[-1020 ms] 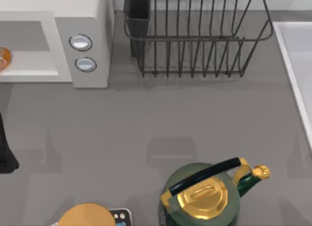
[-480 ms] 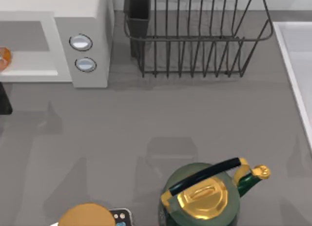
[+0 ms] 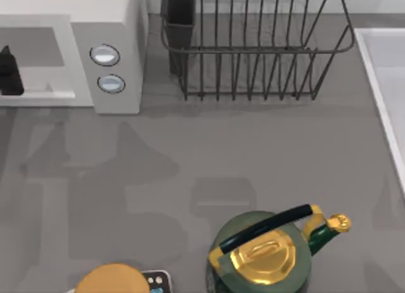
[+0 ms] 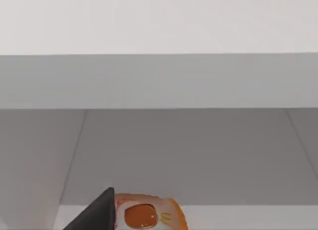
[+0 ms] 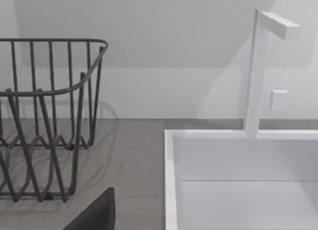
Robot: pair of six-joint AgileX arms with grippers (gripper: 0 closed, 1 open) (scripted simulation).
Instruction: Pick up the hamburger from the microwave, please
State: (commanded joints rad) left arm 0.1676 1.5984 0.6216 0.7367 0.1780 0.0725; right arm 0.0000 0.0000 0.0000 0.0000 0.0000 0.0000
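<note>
Since a second ago, my left gripper [image 3: 9, 71] has travelled up the table's left edge into the open microwave [image 3: 107, 27], where it now covers the hamburger [image 4: 149, 215] from above. From my left wrist, the burger sits on the cavity floor just beside one dark finger [image 4: 97, 212]. Whether those fingers are spread or closed, I cannot tell. It looks light, soft and glossy, so I judge a gentle squeeze across its sides best. My right arm idles near the sink [image 5: 171, 155].
</note>
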